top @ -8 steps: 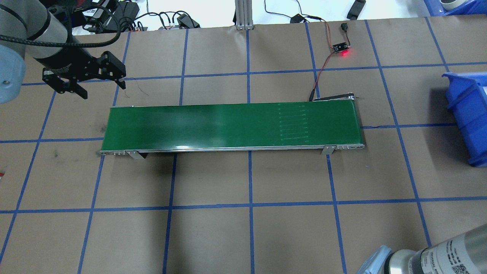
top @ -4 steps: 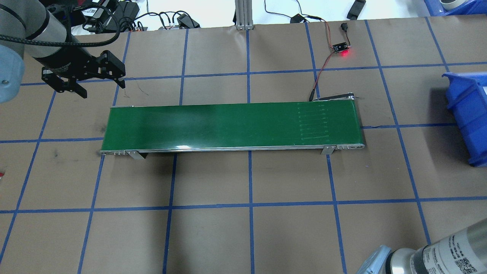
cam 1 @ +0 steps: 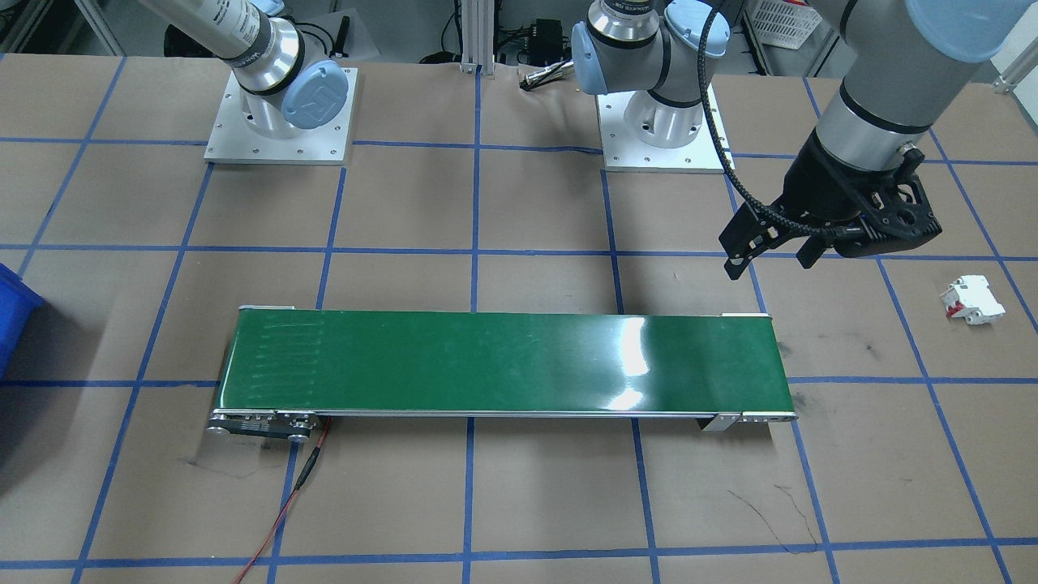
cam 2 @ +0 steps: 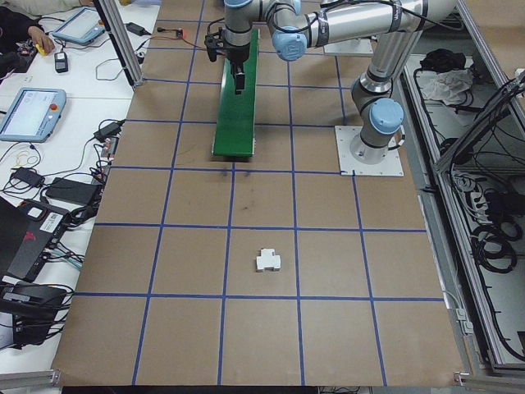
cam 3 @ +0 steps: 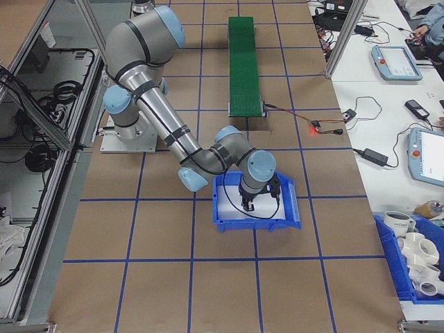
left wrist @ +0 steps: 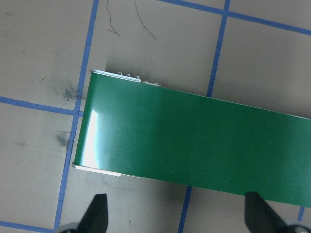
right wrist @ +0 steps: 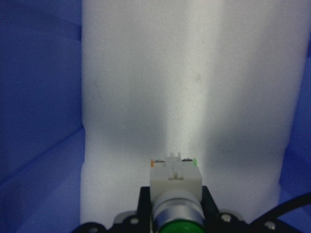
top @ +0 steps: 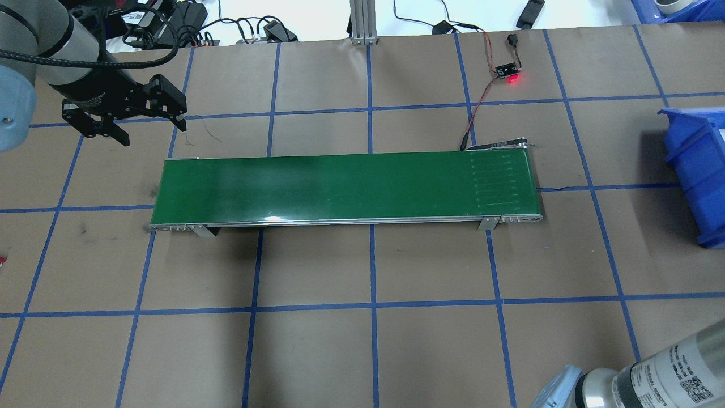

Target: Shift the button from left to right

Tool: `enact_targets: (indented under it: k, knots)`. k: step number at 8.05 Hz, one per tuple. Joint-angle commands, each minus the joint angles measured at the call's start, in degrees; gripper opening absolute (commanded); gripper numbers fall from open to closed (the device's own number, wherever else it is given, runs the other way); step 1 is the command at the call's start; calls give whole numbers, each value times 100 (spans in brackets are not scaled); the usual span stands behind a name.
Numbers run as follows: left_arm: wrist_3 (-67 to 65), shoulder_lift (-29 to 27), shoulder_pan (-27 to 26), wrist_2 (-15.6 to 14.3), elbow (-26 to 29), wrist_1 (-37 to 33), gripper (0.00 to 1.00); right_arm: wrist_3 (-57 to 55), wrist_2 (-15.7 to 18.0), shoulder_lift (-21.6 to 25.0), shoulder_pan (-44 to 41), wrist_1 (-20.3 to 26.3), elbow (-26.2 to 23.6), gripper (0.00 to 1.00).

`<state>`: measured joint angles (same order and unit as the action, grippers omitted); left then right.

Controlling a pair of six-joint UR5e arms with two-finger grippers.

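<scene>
Since a second ago the belt's seam [top: 497,180] has slid rightward; left end effector [top: 148,123] hangs open, unmoved. Right end effector [cam 3: 254,203] sits inside the blue bin [cam 3: 291,215] — apparently clenched on the button [right wrist: 178,206], green cap, silver body, over white foam [right wrist: 194,97].

Overhead and front views face each other across the green conveyor belt [top: 345,187], shared by both.

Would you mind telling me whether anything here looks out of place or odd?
One thing: a white breaker with red parts lies loose on its side on the table paper, beyond the left gripper, away from the conveyor and the blue bin.
</scene>
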<state>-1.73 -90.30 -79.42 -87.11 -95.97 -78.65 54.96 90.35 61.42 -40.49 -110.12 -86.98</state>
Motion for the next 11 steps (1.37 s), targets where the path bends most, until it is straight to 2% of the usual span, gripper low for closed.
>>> enact_targets:
  k: [1, 6, 7, 8, 9, 11]
  knots:
    - [-3, -14, 5, -8, -1, -36, 100, 32, 44, -112, -2, -140, -99, 0]
    - [6, -14, -4, -8, -36, 16, 100, 243, 44, -157, -2, -527, -275, 22]
    - [23, -5, -4, -8, -36, 25, 100, 243, 9, -157, -2, -571, -301, 42]
    - [15, -5, -4, -8, -36, 25, 100, 208, -78, -122, -2, -572, -302, 83]
    - [24, -14, 5, -8, -36, 25, 100, 165, -192, -61, 6, -572, -302, 100]
    - [-29, -49, 5, 1, -10, 25, 100, 129, -88, 430, -29, -511, -293, 100]
